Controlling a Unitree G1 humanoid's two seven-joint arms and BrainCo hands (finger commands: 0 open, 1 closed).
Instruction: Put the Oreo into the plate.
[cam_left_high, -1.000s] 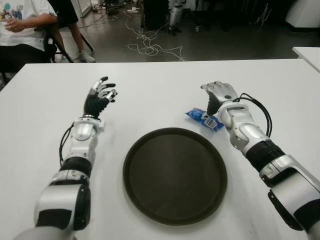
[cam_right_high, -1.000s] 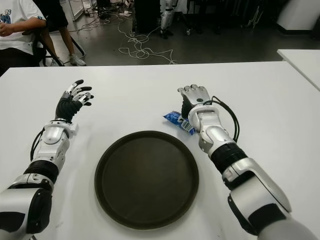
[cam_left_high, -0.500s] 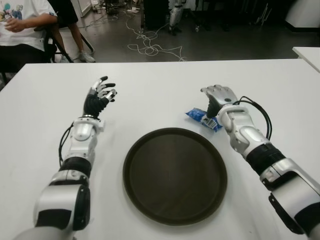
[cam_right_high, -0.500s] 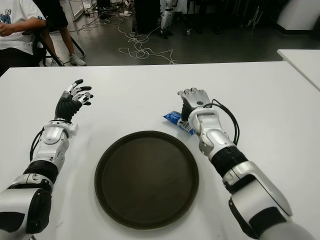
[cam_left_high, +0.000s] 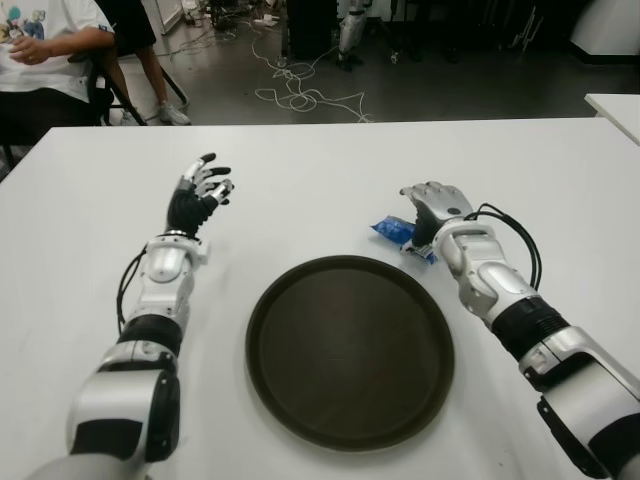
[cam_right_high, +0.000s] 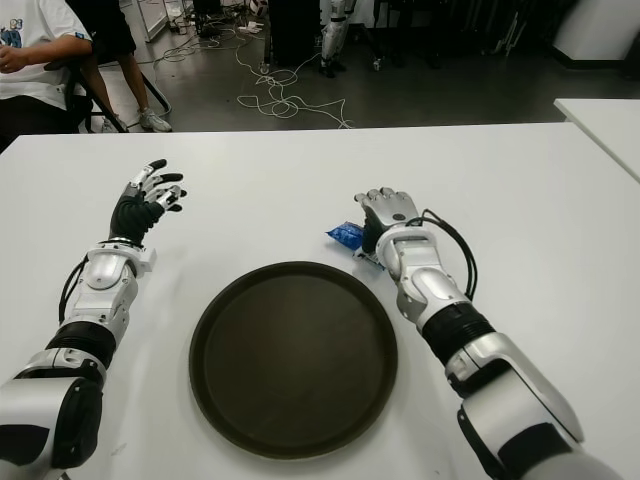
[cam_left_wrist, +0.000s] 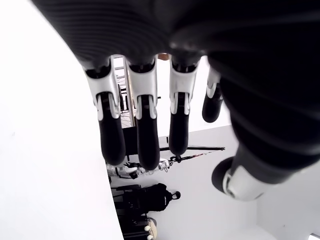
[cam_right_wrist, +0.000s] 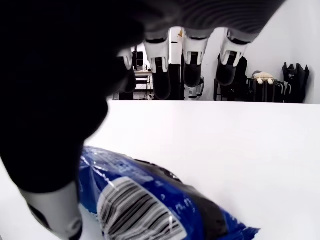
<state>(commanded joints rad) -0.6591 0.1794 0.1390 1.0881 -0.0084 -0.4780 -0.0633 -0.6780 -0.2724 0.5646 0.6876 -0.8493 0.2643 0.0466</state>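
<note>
Centrally, dark round plate (cam_left_high: 350, 350) on white tabletop (cam_left_high: 300, 190). Right robot hand (cam_left_high: 436, 203) over blue Oreo pack (cam_left_high: 393, 230), fingers spread, nothing grasped. Left robot hand (cam_left_high: 200, 190) open, left of plate.

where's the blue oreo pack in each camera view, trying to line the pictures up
Left eye view: Oreo pack on the table, just beyond the plate's far right rim, partly under the right hand.
Right eye view: same spot, pack at the hand's left.
Left wrist view: not in it.
Right wrist view: close up, below the open fingers, barcode showing.
Shared landmark: the right hand.
</note>
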